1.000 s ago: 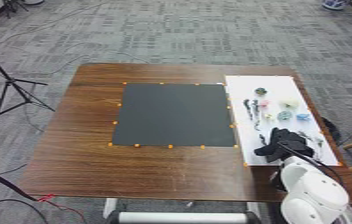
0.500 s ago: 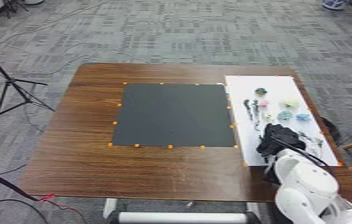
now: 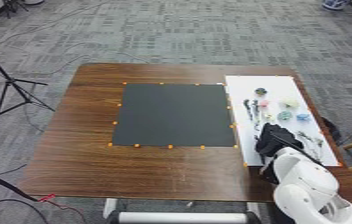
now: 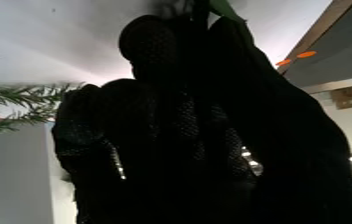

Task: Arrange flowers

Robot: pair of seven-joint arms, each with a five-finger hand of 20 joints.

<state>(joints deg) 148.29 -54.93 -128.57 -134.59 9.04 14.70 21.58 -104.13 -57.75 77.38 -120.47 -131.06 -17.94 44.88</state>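
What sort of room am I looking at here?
Probably a robotics lab or a workspace in an office: a white robot arm works at a wooden table, a black tripod stands alongside, and grey patterned carpet covers the floor.

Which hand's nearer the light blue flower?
Right hand: at the white board's near end, closer to the robot than the flower and slightly left of it. Left hand: can't place it.

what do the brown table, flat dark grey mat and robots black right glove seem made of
Brown table: wood or laminate, slightly glossy, from its streaked grain and soft sheen. Dark grey mat: matte, perhaps cloth or felt, being evenly dull. Black glove: fabric, likely knit, showing fine mesh.
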